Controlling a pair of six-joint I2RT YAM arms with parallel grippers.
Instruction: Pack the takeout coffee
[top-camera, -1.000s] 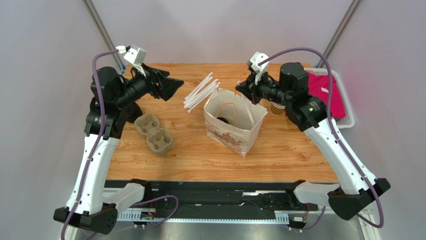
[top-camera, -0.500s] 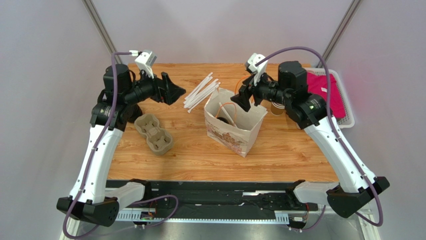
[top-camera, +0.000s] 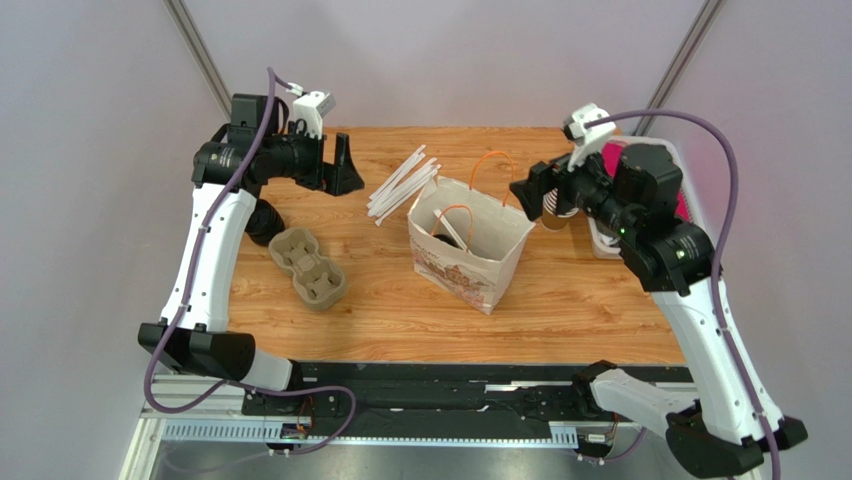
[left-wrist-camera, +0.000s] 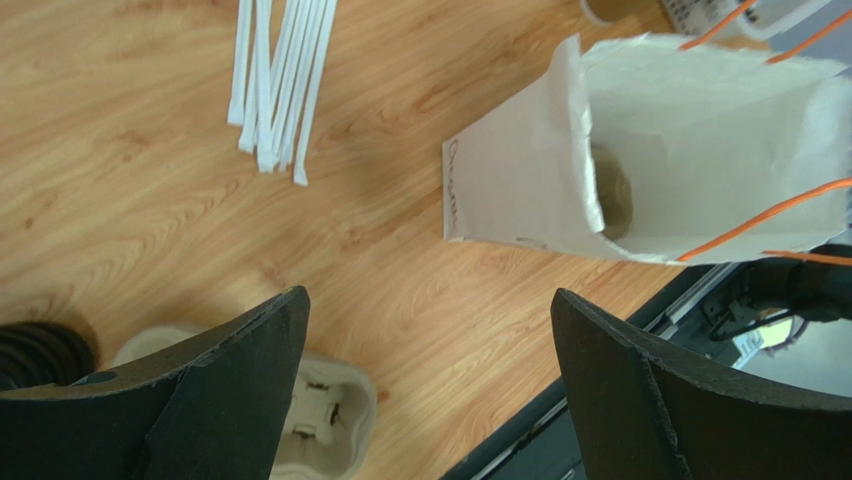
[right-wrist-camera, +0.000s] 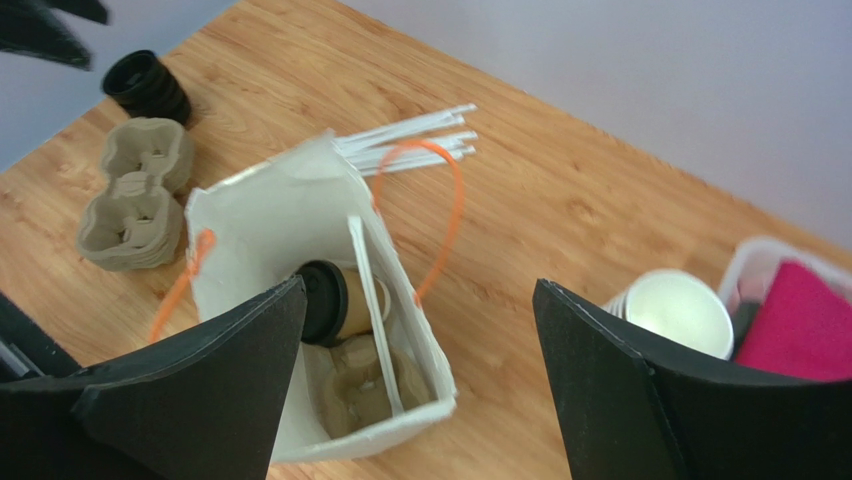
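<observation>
The coffee cup (right-wrist-camera: 335, 300) sits inside the paper bag (right-wrist-camera: 260, 205), apparently tilted. The left gripper (left-wrist-camera: 428, 295) and right gripper (right-wrist-camera: 418, 285) both hang apart, empty. The cup is probably light, crushable and spill-prone, so grip its body gently below the lid.

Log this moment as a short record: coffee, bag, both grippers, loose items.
coffee cup: inside the paper bag, leaning, black lid on
paper bag: upright, mouth open, orange handles
left gripper: open, empty, off to the bag's left
right gripper: open, empty, beside the bag
on table: straws, pulp tray
</observation>
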